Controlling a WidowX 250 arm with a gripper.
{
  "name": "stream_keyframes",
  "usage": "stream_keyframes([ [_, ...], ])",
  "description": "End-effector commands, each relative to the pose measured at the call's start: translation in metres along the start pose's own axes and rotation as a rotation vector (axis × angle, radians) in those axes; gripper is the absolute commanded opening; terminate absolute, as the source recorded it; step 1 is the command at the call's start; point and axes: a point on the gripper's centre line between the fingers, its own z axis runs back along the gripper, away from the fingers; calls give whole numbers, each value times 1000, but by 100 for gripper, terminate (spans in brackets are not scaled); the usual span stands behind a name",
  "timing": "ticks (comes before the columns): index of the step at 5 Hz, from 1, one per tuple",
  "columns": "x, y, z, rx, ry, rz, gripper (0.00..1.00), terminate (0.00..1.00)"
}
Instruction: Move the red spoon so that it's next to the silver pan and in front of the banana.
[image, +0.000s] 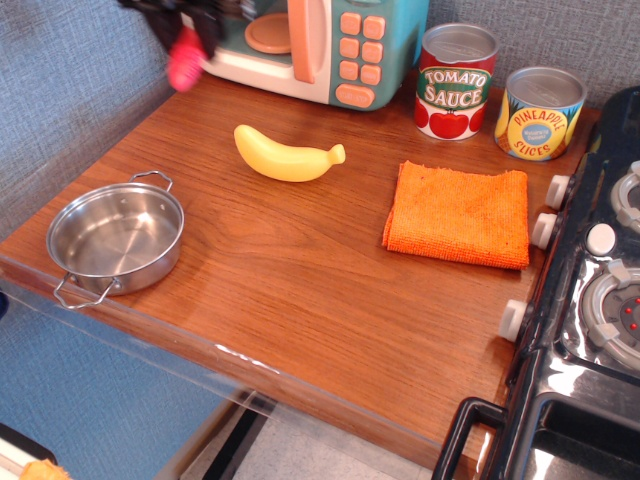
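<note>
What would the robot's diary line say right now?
hand: top left, blurred | red spoon: held aloft | silver pan: empty | banana: untouched

Pan (116, 238) front-left on table (300, 290); banana (287, 156) behind-right of it; cloth (459, 213) right; 2 cans (500, 97) behind cloth.

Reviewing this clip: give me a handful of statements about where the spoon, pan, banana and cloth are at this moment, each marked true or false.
1. The red spoon lies flat on the table beside the pan. False: it is held up in the air by the pincer at the top left, in front of the toy microwave.
2. The silver pan is empty. True.
3. The banana sits inside the pan. False: it lies on the wooden table, apart from the pan.
4. The orange cloth lies right of the banana. True.
5. Two printed cans stand at the back right. True: tomato sauce and pineapple slices.
</note>
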Motion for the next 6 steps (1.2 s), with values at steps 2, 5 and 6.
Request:
stream_keyframes([
  [2, -124, -86, 4, -58, 102, -112, 0, 0],
  [5, -135, -63, -35, -14, 200, -53, 0, 0],
  [6, -138, -63, -49, -7, 241, -56, 0, 0],
])
